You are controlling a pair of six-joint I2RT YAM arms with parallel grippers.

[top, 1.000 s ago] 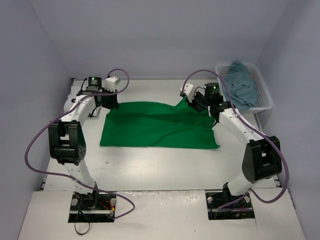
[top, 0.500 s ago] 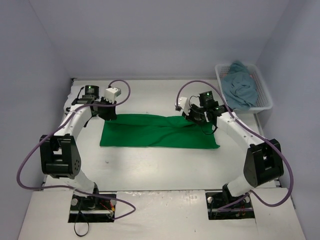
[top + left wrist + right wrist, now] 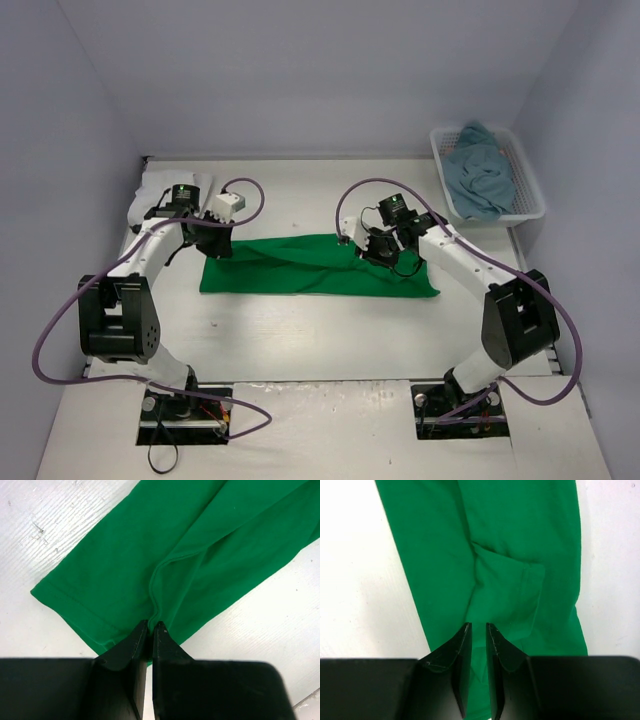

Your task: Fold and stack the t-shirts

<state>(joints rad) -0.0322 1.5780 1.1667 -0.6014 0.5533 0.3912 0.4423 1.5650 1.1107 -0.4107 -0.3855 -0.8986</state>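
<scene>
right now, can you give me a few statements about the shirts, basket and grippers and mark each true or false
1. The green t-shirt lies on the table as a long strip. True.
2. The basket holds a white t-shirt. False: a teal-blue t-shirt is bunched in it.
3. The left gripper is pinched on a fold of the green t-shirt. True.
4. The basket stands at the table's far left corner. False: it is at the far right corner.
5. The right gripper hangs over the basket. False: it is down at the right part of the green t-shirt.
</scene>
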